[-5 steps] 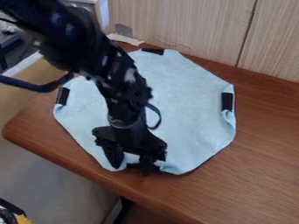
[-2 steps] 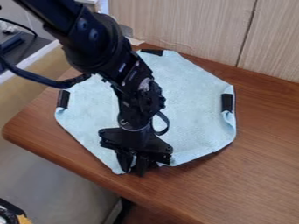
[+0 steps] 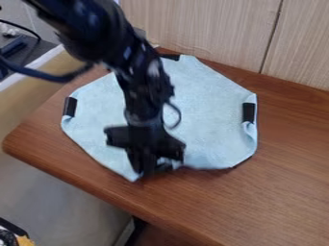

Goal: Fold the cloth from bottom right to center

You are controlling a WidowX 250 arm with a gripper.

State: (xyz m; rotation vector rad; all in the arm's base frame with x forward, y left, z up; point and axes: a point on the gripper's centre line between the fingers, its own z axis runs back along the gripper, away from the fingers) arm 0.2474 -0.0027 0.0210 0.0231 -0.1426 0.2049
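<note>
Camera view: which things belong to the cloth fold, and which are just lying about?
For the job:
- light-blue cloth, black patches along its edge
- gripper, at the cloth's near edge
- wooden table, the work surface

Just about:
- dark item, upper left, beyond the table
- black-and-yellow item, lower-left corner, cut off; can't tell what
</note>
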